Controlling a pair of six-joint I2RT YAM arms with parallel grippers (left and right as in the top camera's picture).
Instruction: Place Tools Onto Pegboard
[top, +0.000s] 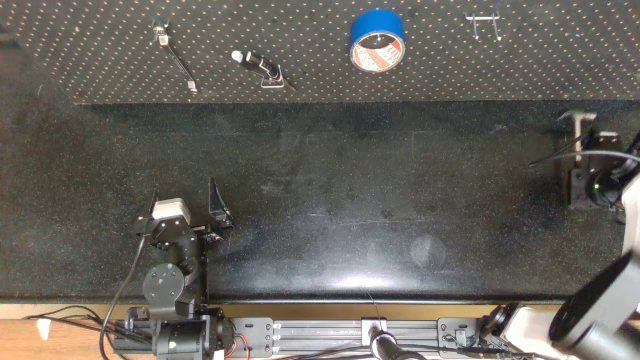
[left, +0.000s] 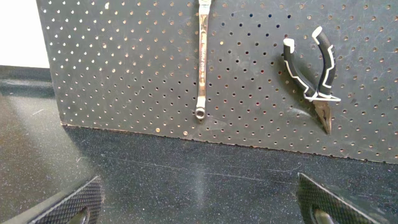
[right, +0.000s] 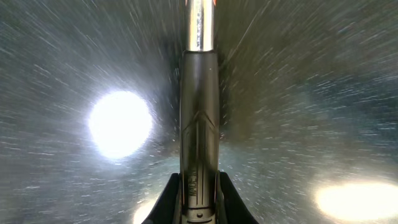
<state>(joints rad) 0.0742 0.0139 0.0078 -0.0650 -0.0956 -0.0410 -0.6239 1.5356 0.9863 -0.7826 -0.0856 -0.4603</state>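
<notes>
right wrist view: right claw clamped on metal tool. left claw wide, empty, facing pegboard. advice: carry tool level, approach the pegboard's bare hook squarely.

A black speckled worktop spans the scene, with a bright patch of glare near its front edge. A pale wooden strip borders that edge, loose cables beside it. A dark pegboard stands behind.
</notes>
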